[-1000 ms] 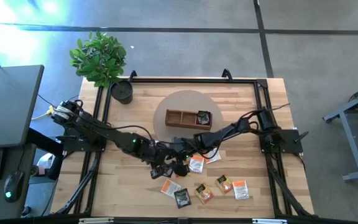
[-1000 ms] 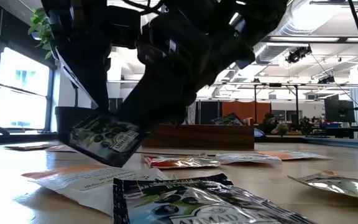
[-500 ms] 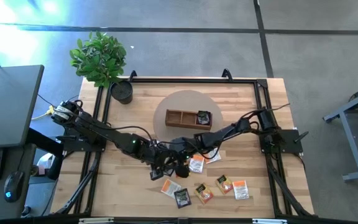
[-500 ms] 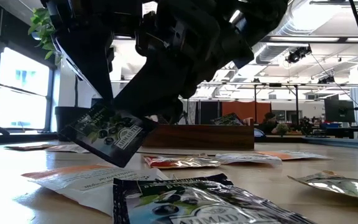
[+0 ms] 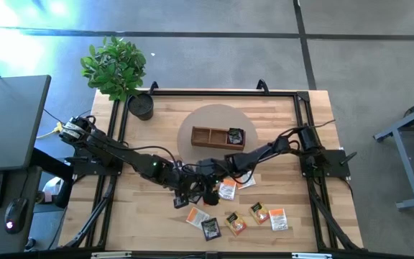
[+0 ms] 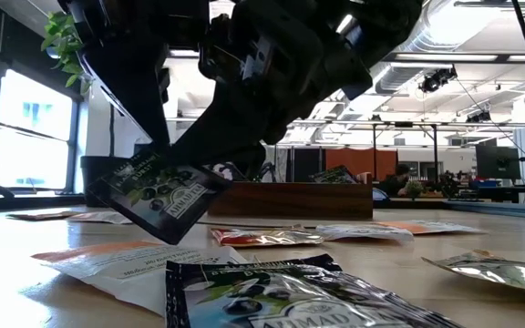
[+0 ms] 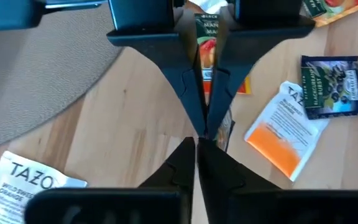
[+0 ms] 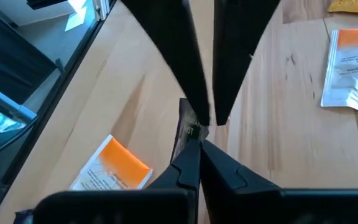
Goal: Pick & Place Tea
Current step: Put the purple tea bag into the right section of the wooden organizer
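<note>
I see both grippers, left gripper [image 7: 201, 142] and right gripper [image 8: 199, 138], clamped on one black tea packet [image 6: 158, 196]; nearby white-and-orange packet [image 7: 28, 181] reads TAZO

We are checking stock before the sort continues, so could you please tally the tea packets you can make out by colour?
black packets: 3, counting one in the wooden tray and the lifted packet between the arms
white-and-orange packets: 4
yellow packets: 3
Total: 10; the arms may hide more.
</note>
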Robot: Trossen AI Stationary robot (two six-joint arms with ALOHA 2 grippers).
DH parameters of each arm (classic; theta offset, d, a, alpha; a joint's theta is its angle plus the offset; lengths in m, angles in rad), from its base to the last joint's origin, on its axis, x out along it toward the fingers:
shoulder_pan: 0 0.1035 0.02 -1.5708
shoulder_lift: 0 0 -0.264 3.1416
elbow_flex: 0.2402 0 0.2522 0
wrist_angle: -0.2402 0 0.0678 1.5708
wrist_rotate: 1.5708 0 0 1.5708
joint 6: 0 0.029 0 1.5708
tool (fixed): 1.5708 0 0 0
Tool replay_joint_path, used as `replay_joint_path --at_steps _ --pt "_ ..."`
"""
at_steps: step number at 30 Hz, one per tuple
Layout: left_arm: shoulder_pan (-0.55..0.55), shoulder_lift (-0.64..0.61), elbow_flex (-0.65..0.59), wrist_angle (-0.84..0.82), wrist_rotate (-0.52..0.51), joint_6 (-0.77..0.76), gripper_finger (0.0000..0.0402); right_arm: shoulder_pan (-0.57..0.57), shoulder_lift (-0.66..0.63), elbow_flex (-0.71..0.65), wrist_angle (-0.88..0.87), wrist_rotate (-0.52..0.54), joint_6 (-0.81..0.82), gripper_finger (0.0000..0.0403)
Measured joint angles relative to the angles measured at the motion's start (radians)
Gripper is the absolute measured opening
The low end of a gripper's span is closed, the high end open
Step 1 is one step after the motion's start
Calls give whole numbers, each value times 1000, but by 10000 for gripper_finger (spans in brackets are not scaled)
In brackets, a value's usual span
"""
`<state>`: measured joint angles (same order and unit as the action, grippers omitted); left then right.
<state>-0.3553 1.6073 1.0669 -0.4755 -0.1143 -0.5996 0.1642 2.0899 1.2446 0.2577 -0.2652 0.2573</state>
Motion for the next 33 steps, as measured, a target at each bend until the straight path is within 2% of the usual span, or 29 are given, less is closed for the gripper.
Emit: replay_joint_path --at_steps 4,10,16,19,22,27,33 --pt "0 0 1 5 2 21 62 0 0 0 -6 3 2 7" --pt "4 0 6 32 -79 28 121 -1 0 2 -6 12 17 4" --pt "3 0 6 59 -90 -2 135 -5 -49 0 -76 18 5 2" --pt "4 -3 7 80 -105 -17 136 -18 -116 -2 -189 81 -42 4" --pt "4 -2 7 111 -167 -24 136 -40 -210 0 -344 210 -105 2" --pt "7 -29 37 86 -323 -34 136 -97 -367 1 -594 394 -130 2" --pt "14 -77 154 -103 -577 29 136 -182 -549 1 -821 552 -138 1"
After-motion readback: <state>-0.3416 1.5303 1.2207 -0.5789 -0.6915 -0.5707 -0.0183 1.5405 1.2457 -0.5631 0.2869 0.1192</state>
